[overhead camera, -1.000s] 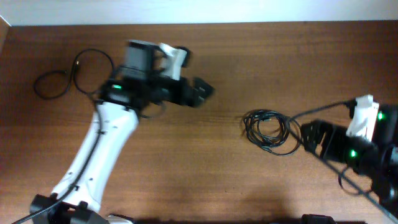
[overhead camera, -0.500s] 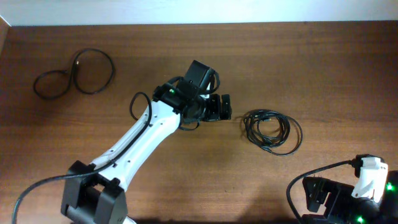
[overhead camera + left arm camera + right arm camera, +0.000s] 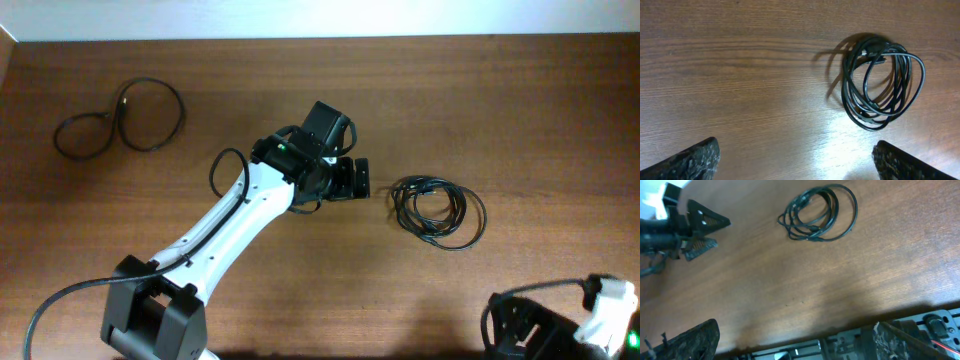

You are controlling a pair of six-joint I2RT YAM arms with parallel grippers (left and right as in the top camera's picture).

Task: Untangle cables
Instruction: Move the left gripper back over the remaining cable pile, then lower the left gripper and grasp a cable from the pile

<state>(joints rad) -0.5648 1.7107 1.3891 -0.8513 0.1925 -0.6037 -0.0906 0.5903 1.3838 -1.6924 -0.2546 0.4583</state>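
Observation:
A bunch of thin black cables lies coiled in loose loops right of the table's centre. It also shows in the left wrist view and the right wrist view. A separate black cable lies in a figure-eight loop at the far left. My left gripper is open and empty just left of the coil, its fingers wide apart above bare wood. My right gripper is open and empty over the table's front edge, far from the coil.
The wooden table fills the view. My white left arm reaches diagonally from the front left to the centre. My right arm sits at the front right corner. The left gripper shows in the right wrist view.
My left arm came down and a little toward the front near the centre, stopping beside the coil. My right arm pulled back from beside the coil to the front right corner.

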